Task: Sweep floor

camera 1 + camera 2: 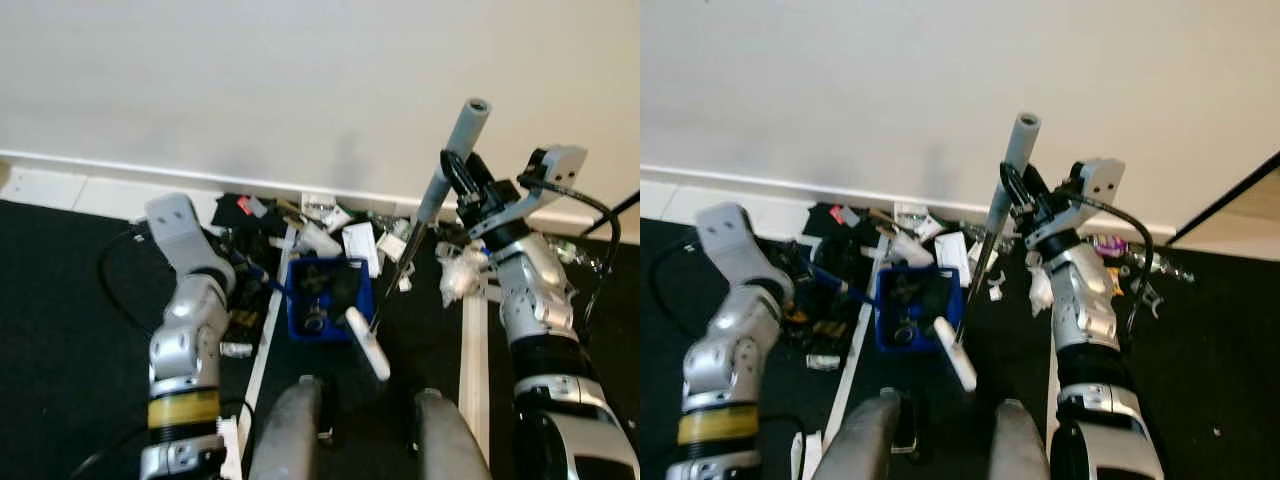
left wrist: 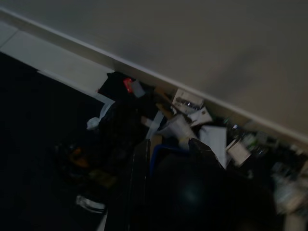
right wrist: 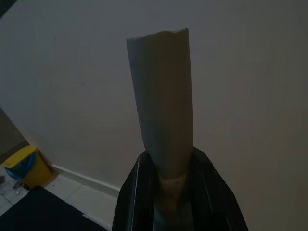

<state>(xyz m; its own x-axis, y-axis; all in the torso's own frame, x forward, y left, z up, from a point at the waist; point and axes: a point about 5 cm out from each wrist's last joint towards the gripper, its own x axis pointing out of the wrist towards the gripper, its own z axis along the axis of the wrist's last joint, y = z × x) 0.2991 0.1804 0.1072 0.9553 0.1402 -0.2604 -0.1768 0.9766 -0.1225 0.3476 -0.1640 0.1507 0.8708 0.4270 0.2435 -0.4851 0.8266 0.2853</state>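
The sweep looks to be in its gathering stage: the right pincer (image 1: 458,175) is clamped round the long grey broom handle with a thin dark lower shaft (image 1: 440,175), just below its top end, and the handle slants down to a white broom head (image 1: 368,343) resting at the near edge of the blue plastic dustpan (image 1: 330,297). A heap of mixed litter, papers, wrappers and dark scraps (image 1: 330,225), lies along the white skirting board (image 1: 100,168) on the dark floor (image 1: 60,330), behind and beside the pan. The next move, I judge, calls for drawing the head through that heap toward the pan without tipping it. The left pincer (image 2: 166,185) hangs to the left of the pan; whether it is parted or gripping anything I cannot tell. The right wrist view adds a yellow bin with a blue liner (image 3: 24,166) by the wall, while the left wrist view gives a dim, closer look at the litter.
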